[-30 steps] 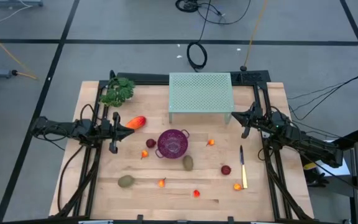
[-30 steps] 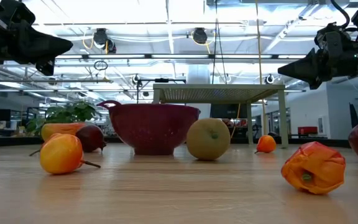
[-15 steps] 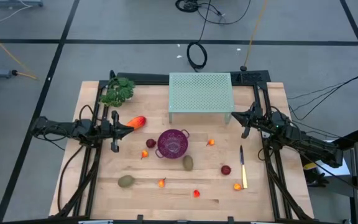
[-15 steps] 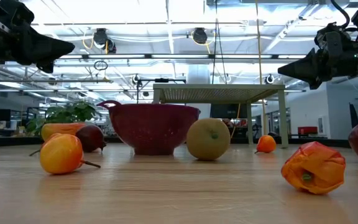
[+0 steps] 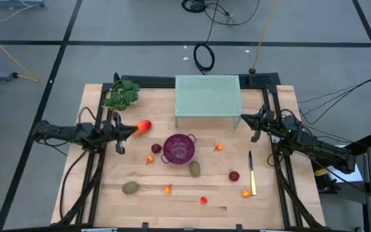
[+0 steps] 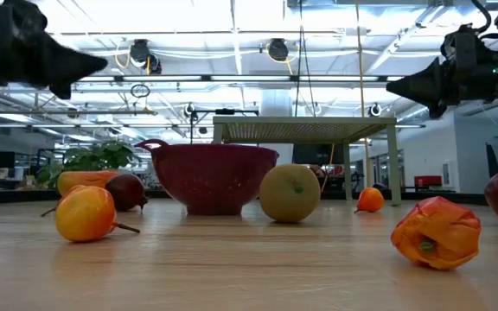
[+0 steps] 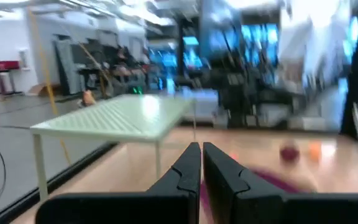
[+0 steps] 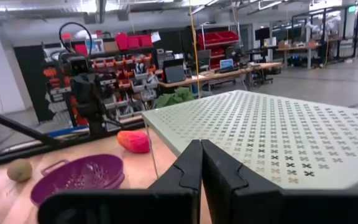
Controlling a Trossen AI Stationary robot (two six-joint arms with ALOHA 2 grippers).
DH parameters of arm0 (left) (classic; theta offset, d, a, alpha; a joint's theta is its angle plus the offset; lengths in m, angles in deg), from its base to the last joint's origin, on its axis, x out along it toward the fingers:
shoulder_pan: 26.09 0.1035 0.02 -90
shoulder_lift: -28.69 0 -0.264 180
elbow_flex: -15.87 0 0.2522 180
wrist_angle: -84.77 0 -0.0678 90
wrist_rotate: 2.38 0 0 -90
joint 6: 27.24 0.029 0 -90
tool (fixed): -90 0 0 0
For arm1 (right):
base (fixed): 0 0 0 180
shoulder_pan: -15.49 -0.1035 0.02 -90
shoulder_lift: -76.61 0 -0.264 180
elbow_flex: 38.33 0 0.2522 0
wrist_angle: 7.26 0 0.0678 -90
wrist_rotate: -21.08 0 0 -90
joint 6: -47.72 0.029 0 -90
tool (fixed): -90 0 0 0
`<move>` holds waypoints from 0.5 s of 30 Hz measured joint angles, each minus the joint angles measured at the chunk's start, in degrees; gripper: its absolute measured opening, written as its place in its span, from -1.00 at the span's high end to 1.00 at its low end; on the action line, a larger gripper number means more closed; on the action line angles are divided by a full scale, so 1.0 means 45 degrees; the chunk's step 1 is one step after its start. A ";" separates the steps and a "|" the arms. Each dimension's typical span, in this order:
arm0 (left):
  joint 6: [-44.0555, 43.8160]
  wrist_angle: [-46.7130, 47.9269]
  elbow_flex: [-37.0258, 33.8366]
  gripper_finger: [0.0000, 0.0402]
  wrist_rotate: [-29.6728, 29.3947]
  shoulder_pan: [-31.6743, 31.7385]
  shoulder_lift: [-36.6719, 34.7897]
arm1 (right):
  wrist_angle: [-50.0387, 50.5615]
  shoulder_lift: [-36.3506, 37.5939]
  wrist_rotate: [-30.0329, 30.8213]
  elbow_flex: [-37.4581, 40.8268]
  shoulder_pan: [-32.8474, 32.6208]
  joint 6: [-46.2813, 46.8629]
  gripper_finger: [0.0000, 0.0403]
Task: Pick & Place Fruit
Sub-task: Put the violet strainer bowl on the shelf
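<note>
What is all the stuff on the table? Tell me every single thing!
Colander: one, purple, table middle.
Rack: one, pale green, perforated, at the far edge.
Big fruit: one, orange-red, left of the colander.
Kiwis: two, brown-green, near the colander and front left.
Red balls: two, dark red, either side of the colander.
Tiny fruits: five, orange, scattered.
Sprig: one, green, far left.
Knife: one, yellow-handled, right.
Left gripper: shut, by the big fruit.
Right gripper: shut, by the rack.
</note>
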 joint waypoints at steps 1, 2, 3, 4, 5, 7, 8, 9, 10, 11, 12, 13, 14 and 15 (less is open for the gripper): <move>-0.0251 -0.0457 0.0002 0.89 -0.0144 0.0000 0.0000 | 0.0002 0.0000 0.0004 -0.0002 0.0000 0.0110 1.00; -0.0414 -0.0876 0.0005 0.89 -0.0200 0.0000 0.0000 | 0.0001 0.0000 0.0008 -0.0001 -0.0001 0.0203 1.00; -0.0430 -0.1278 0.0006 0.89 -0.0142 0.0000 0.0000 | 0.0003 0.0000 0.0011 -0.0004 0.0000 0.0222 1.00; -0.0314 -0.1572 0.0050 0.89 0.0033 0.0000 0.0000 | 0.0019 0.0000 0.0012 -0.0002 -0.0002 0.0231 1.00; -0.0064 -0.1764 0.0140 0.89 0.0240 0.0000 0.0000 | 0.0045 0.0000 0.0017 0.0000 0.0000 0.0231 1.00; 0.0365 -0.1843 0.0449 0.89 0.0557 0.0000 0.0058 | 0.0036 0.0000 0.0022 0.0000 -0.0001 0.0231 1.00; 0.0436 -0.1841 0.0632 0.89 0.0584 0.0000 0.0156 | 0.0036 0.0000 0.0032 -0.0003 -0.0002 0.0231 1.00; 0.0434 -0.1797 0.0850 0.89 0.0574 0.0000 0.0308 | 0.0041 0.0000 0.0032 0.0000 -0.0001 0.0230 1.00; 0.0388 -0.1732 0.1117 0.89 0.0532 0.0000 0.0521 | 0.0039 0.0000 0.0039 -0.0003 0.0000 0.0231 1.00; 0.0294 -0.1614 0.1453 0.89 0.0428 0.0000 0.0806 | 0.0036 0.0000 0.0041 0.0000 -0.0005 0.0231 1.00; 0.0206 -0.1376 0.1816 0.89 0.0308 0.0000 0.1121 | 0.0038 0.0000 0.0042 -0.0003 -0.0001 0.0231 1.00; 0.0179 -0.1006 0.2225 0.89 0.0246 0.0000 0.1480 | 0.0041 0.0000 0.0042 0.0000 -0.0001 0.0231 1.00; 0.0179 -0.0612 0.2645 0.89 0.0222 0.0000 0.1900 | 0.0037 0.0000 0.0042 0.0000 -0.0001 0.0231 1.00; 0.0172 -0.0208 0.3089 0.89 0.0217 0.0000 0.2374 | 0.0041 0.0000 0.0046 -0.0002 0.0000 0.0234 1.00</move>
